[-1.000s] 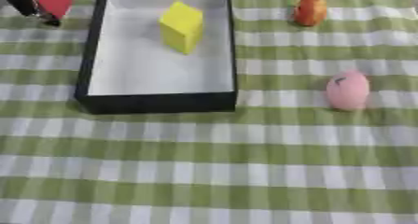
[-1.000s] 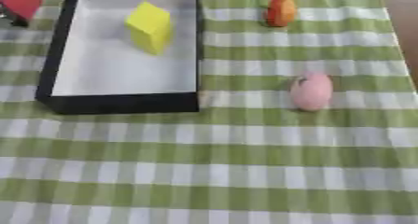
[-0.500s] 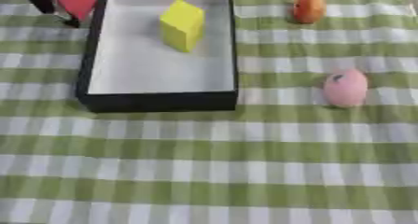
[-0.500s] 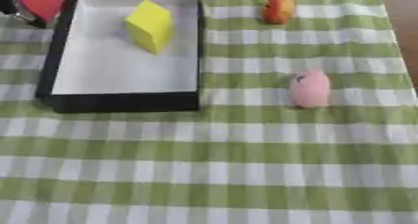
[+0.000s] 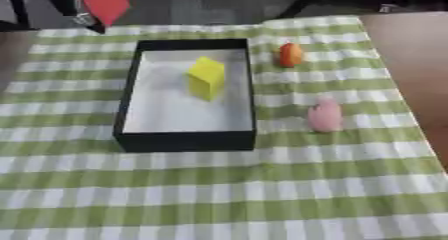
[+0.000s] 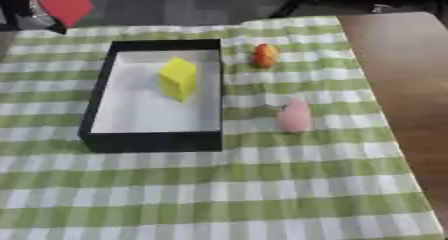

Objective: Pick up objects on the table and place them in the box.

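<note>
The surface [image 5: 219,194], covered with a green-and-white checked cloth, is filling most of both views, with bare brown wood showing along its right edge. A black box [image 5: 186,141] with a white floor is sitting left of centre on the cloth, its long sides running away from the camera. A yellow block [image 5: 206,77] is standing inside the box, in its far half and nearer the right wall. At the upper left, beyond the far left corner of the box, a red block [image 5: 103,1] is hanging above the cloth's far edge, tilted with a corner pointing down; a dark part of the left robot hand [image 5: 80,17] is showing against its left side, but whether its fingers are curled around the red block I cannot tell. A pink egg-shaped thing [image 5: 325,115] is lying on the cloth to the right of the box, level with its near half and well apart from it. An orange-red fruit [image 5: 290,54] is sitting farther back, just beside the box's right wall near its far corner. The right robot hand is showing in neither view.
</note>
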Tool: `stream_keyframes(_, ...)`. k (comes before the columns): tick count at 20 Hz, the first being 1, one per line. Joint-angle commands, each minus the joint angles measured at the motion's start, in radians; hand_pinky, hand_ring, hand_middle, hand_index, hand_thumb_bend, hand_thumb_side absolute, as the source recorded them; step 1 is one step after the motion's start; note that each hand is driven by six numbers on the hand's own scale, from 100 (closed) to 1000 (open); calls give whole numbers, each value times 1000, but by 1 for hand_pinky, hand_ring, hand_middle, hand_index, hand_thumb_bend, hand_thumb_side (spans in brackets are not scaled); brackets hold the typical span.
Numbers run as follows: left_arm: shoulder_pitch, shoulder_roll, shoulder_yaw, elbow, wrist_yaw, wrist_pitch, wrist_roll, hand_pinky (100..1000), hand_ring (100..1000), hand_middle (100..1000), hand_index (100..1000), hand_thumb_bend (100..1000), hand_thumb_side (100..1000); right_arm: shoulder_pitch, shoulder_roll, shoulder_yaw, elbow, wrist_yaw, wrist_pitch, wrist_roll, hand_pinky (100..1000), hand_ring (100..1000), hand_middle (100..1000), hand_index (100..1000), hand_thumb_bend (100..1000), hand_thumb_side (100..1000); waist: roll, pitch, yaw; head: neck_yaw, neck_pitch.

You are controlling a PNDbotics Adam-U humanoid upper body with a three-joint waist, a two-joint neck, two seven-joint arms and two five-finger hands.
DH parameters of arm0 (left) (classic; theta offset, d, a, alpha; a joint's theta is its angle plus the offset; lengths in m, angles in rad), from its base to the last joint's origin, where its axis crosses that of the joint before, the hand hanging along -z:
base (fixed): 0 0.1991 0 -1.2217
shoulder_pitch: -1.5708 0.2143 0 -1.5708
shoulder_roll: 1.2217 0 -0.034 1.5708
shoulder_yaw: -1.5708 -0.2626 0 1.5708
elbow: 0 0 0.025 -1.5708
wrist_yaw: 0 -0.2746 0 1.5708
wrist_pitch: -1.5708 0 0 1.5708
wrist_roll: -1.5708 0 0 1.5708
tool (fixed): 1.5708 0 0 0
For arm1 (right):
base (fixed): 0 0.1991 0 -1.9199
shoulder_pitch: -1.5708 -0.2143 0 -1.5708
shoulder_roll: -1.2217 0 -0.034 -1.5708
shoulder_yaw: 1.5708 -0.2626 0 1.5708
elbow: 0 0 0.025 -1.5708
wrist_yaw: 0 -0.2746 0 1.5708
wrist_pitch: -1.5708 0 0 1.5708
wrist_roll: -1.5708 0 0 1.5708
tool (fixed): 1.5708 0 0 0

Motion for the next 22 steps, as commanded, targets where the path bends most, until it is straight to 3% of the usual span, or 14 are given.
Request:
stream_keyframes(1,-19,23,4,-24,-23,5,-13,456,531,593,675,664,100,-15,-20,-5,-14,-5,-3,6,757,680,718,882,100,793,11,-25,-1,2,6)
stream_keyframes(5,-25,21,4,-33,-34,6,-24,453,526,591,675,665,100,-12,-21,-4,-16,-5,-4,8,757,680,718,882,100,786,9,-32,2,0,11)
stream_keyframes(10,-56,-2,-29,-101,30,16,-32,450,521,589,676,667,100,-15,-22,-3,-19,-7,-5,8,757,681,718,882,100,780,4,-38,4,-8,15)
stream_keyframes(22,-84,-87,-121,-129,175,129,-34,432,502,578,669,629,100,-30,-7,4,-17,-3,0,13,756,680,717,881,100,782,3,-31,-7,-9,18)
